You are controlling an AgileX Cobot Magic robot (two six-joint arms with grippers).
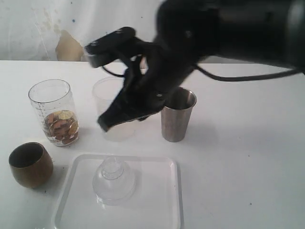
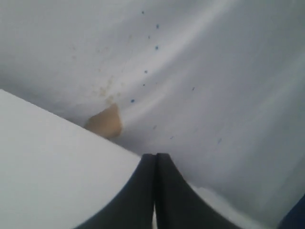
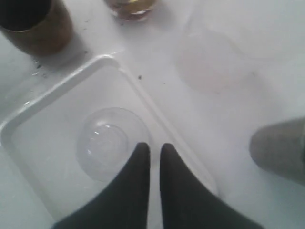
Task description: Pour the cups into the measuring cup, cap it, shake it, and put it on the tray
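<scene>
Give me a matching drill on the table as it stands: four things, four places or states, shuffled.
1 measuring cup
2 brown cup
3 steel tumbler
4 lid

A on the tray
B holds brown-gold pieces
C at the tray's left edge
D right of the frosted tumbler

Pairs: 1-B, 2-C, 3-D, 4-A
</scene>
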